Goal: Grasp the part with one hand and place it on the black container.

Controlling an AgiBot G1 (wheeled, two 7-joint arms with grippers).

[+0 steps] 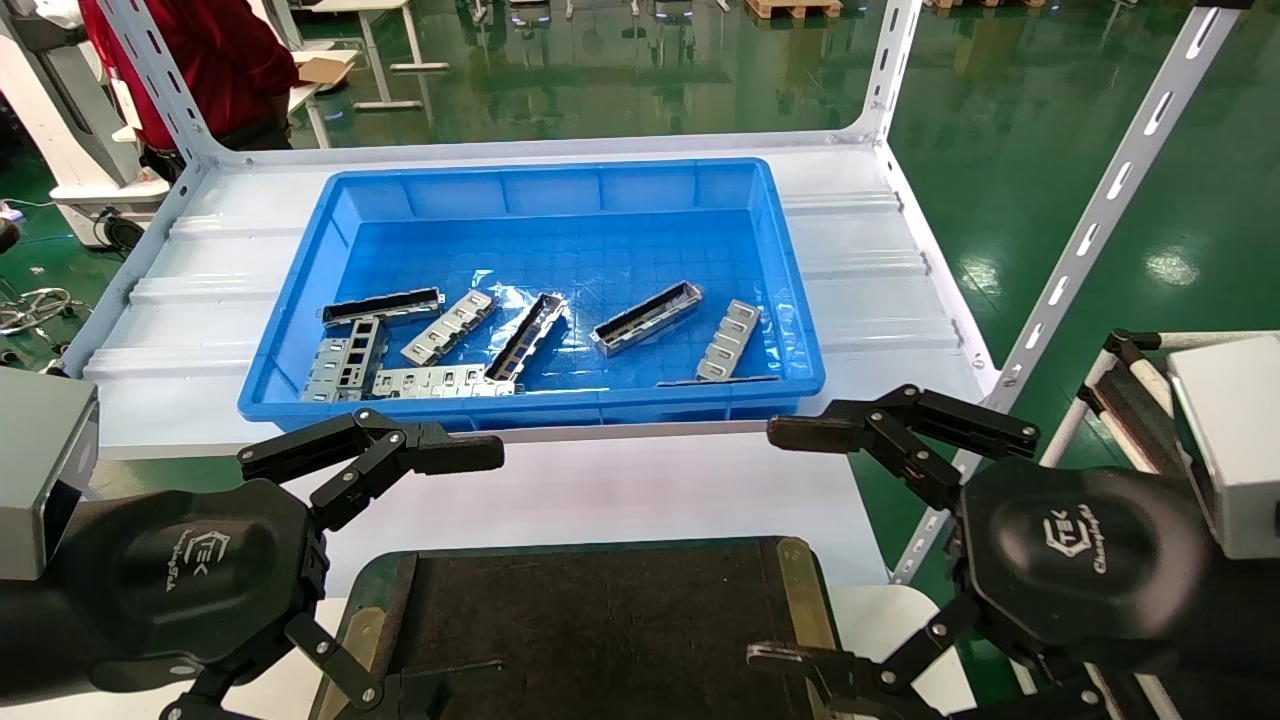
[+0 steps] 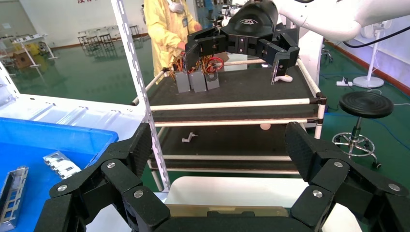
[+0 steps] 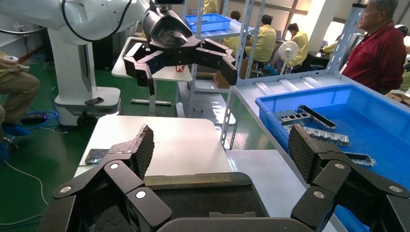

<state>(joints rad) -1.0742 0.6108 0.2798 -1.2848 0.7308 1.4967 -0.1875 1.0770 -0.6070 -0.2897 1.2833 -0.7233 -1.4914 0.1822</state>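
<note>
Silver channel parts point(image 1: 646, 317) lie loose in the blue bin point(image 1: 300, 300) on the far worktop point(image 1: 620, 490). Left pincer point(image 1: 420, 575) and right pincer point(image 1: 785, 545): both spread wide, empty, flanking the near black felt tray point(image 1: 590, 630). The left wrist view shows the two-shelf trolley point(image 2: 232, 104) on the right.

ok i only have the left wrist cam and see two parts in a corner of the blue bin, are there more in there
Observer: Yes. The head view shows at least seven parts, all in the near half of the blue bin.
Operator: anything on the black container
Observer: No. The black container has no part on it. It lies near the robot, between the left gripper and the right gripper.
Operator: what's the right gripper doing
Observer: It is open and empty, hovering short of the bin's near right corner. The nearest piece to it is a flat pierced part by the bin's right wall.
</note>
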